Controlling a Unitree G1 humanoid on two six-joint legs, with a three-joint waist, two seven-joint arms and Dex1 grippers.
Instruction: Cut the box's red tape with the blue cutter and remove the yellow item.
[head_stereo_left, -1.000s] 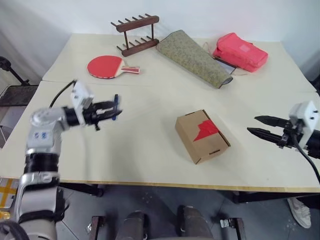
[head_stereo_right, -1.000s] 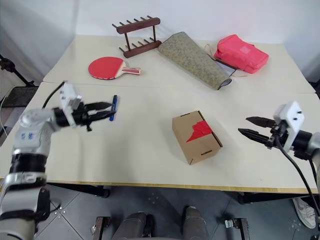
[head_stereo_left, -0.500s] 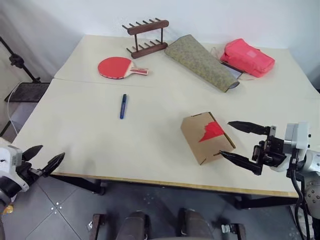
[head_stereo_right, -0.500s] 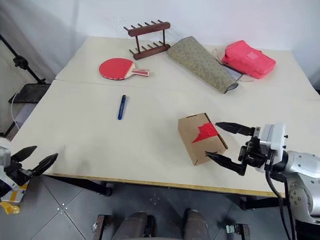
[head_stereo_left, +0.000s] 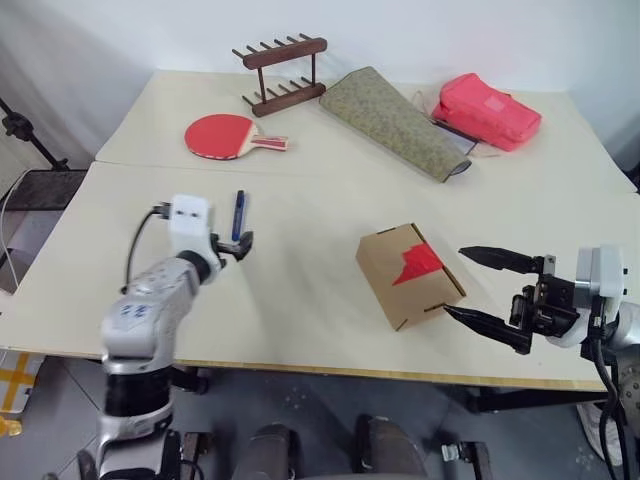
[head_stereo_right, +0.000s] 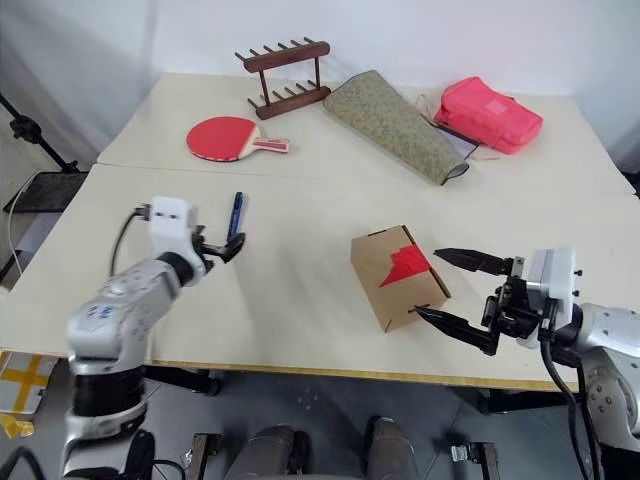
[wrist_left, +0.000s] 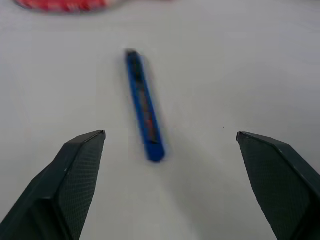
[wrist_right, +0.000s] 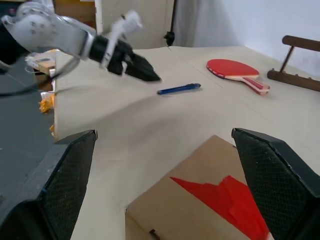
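Nothing is done yet: the left gripper (head_stereo_left: 243, 243) has its fingers spread wide and empty just short of the blue cutter (head_stereo_left: 238, 215) lying toward the surface's left edge, the right gripper (head_stereo_left: 490, 289) gapes empty beside the box (head_stereo_left: 405, 272) near the front edge, its red tape (head_stereo_left: 416, 264) uncut.

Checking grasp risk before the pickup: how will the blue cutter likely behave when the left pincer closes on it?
The blue cutter looks slim, straight and rigid, so it should not flop. It lies flat on the smooth table, so it may slide or spin if nudged off-centre. The left pincer is open and straddles its near end, so an end grip might let it tilt.
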